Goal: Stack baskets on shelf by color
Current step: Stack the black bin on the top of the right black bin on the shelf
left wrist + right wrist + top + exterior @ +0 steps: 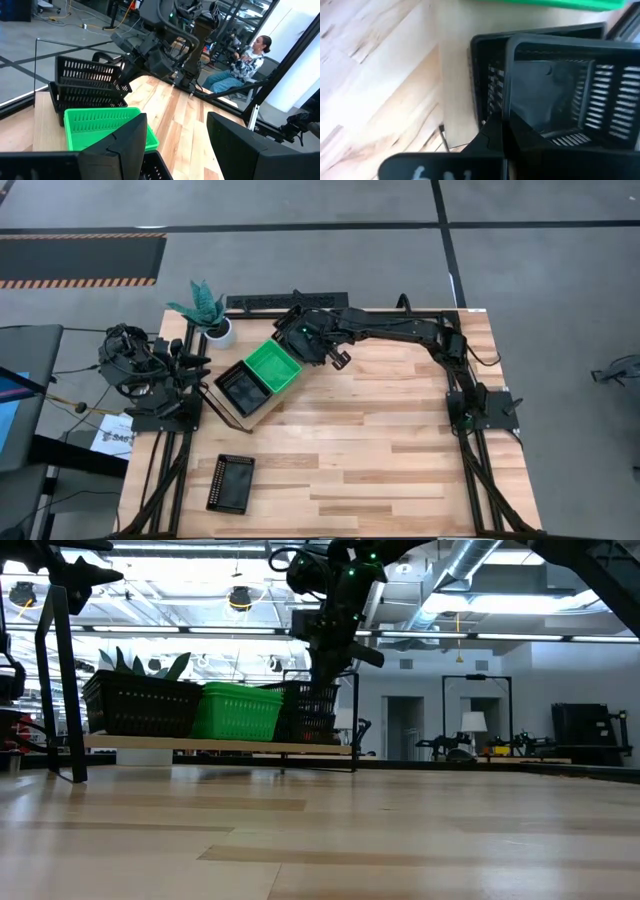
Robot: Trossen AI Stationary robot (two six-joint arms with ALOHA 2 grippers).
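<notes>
R claw (131, 64) clamping tilted black basket (90, 76) over stacked black one on shelf (262, 412) | green basket (274, 367) beside | L claw (200, 361) idling apart, bench edge

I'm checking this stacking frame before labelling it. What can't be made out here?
- High view: the right gripper and arm cover the shelf's far end, hiding the black baskets there.
- Low view: the green basket hides how the black basket being lowered sits behind it.
- Right wrist view: that held black basket hides much of the black basket under it.
- Left gripper: too small in the high view to judge.
</notes>
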